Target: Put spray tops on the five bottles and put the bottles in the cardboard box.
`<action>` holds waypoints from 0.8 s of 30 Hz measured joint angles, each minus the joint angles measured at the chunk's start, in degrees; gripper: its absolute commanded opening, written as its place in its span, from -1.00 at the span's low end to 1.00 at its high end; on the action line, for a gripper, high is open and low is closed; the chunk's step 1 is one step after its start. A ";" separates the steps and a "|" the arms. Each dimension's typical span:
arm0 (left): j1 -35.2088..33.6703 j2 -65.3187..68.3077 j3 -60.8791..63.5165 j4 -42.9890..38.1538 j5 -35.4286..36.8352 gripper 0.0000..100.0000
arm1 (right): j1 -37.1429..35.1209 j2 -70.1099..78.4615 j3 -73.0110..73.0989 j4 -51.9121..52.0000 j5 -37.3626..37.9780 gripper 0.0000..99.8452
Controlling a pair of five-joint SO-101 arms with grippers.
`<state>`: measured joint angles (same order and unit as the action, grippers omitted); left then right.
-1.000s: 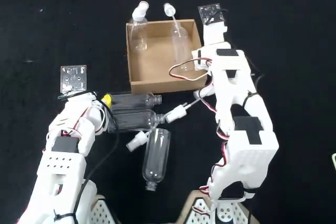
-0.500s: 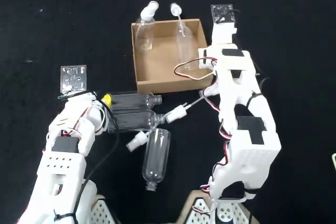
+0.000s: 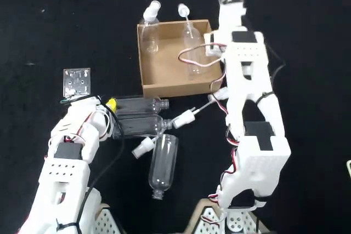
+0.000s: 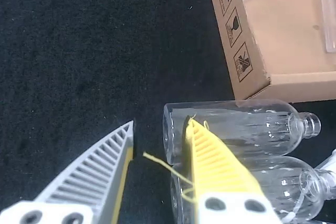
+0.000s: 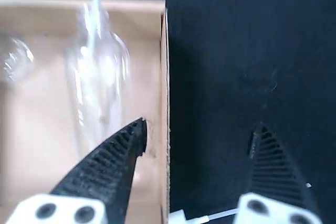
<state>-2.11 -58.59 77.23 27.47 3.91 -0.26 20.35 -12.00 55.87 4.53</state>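
From above, the box (image 3: 164, 80) sits at the far middle of the table (image 3: 307, 53). The left boxed bottle (image 3: 148, 38) and right boxed bottle (image 3: 192, 53), the left one with its top on, the right one with only its top's tube in the neck, lie inside with their tops over the far wall. Near the box lie the far bare bottle (image 3: 140, 104), middle bare bottle (image 3: 137, 125) and near bare bottle (image 3: 163, 163). The right loose top (image 3: 186, 118) and left loose top (image 3: 143, 147) lie beside them. The left arm (image 3: 68, 146) ends at the bare bottles' bases, and the right arm (image 3: 249, 97) runs along the box's right side. In the left wrist view, the left gripper (image 4: 160, 124) has its fingers apart, the yellow finger (image 4: 215, 171) over the bases of the far and middle bare bottles. In the right wrist view, the right gripper (image 5: 200, 128) is spread wide astride the box's right wall, one finger above the box floor by the right boxed bottle, the other above the table.
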 measured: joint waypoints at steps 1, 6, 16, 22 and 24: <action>0.00 0.00 0.00 0.00 0.00 -0.69 | 0.00 0.00 -1.85 1.67 -0.79 -0.41; 0.00 0.00 0.00 0.00 0.00 -0.69 | -2.55 0.00 -5.45 8.18 -2.02 -0.46; 0.00 0.00 0.00 0.00 0.00 -0.69 | -7.12 -1.23 2.90 4.48 -2.37 -0.46; 0.00 0.00 0.00 0.00 0.00 -0.69 | -9.85 -13.27 19.16 -7.38 -2.37 -0.47; 0.00 0.00 0.00 0.00 0.00 -0.69 | -10.29 -16.97 26.64 -13.45 -2.37 -0.47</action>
<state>-2.11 -58.59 77.23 27.47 3.91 -10.55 3.38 14.64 42.42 2.15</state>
